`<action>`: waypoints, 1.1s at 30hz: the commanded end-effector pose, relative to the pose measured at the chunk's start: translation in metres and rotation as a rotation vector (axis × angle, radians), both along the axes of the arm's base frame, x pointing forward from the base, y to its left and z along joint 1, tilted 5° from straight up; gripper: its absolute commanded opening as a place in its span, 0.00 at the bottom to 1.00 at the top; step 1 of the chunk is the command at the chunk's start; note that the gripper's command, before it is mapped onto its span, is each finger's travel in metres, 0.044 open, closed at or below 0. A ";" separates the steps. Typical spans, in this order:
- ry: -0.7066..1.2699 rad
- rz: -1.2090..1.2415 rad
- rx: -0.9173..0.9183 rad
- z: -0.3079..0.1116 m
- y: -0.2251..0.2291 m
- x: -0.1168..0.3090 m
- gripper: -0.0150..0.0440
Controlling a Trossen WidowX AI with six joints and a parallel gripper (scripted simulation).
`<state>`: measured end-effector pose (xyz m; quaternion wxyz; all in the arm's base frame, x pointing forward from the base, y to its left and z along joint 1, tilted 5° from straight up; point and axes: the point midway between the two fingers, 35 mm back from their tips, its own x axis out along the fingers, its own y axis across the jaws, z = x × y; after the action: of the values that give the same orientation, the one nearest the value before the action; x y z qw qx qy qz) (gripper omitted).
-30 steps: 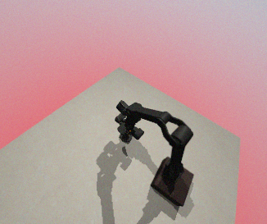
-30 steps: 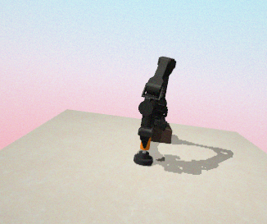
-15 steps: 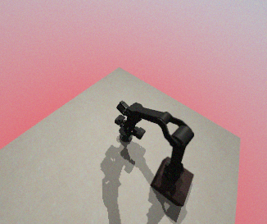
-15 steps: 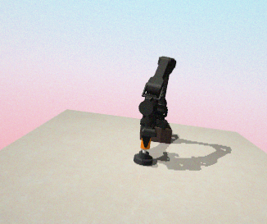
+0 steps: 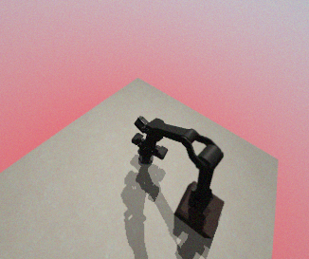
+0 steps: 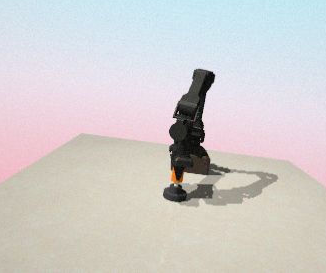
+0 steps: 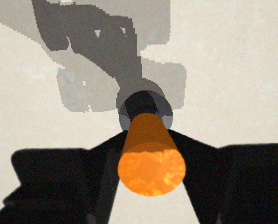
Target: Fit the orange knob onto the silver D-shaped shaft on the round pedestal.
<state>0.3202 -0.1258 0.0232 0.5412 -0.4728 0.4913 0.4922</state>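
Note:
The orange knob (image 6: pixel 174 176) (image 7: pixel 151 172) is upright between the fingers of my gripper (image 6: pixel 178 174) (image 7: pixel 149 145), which is shut on it. The dark round pedestal (image 6: pixel 174 194) (image 7: pixel 168 111) is directly below. In the exterior view a short light piece of the silver shaft (image 6: pixel 177 185) shows between the knob's lower end and the pedestal, so the knob is above the pedestal's top. Whether the shaft's tip is inside the hole cannot be told. The hole, and both flat sides, are hidden. In the top view the arm hides the knob.
The arm's brown base block (image 5: pixel 209 214) (image 6: pixel 200 164) stands on the pale table top (image 5: pixel 67 186) (image 6: pixel 81 206). The arm's shadow falls across the table around the pedestal. The table's far edges show in the top and exterior views.

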 end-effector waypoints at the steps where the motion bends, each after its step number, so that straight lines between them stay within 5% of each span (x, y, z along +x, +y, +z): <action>1: -0.002 0.005 -0.004 -0.001 -0.001 0.002 0.25; 23: -0.001 0.005 -0.004 0.002 0.001 -0.003 0.25; 33: -0.015 0.214 -0.011 0.004 0.000 -0.002 0.25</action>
<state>0.3168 -0.1245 0.0241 0.4944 -0.5188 0.4444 0.5375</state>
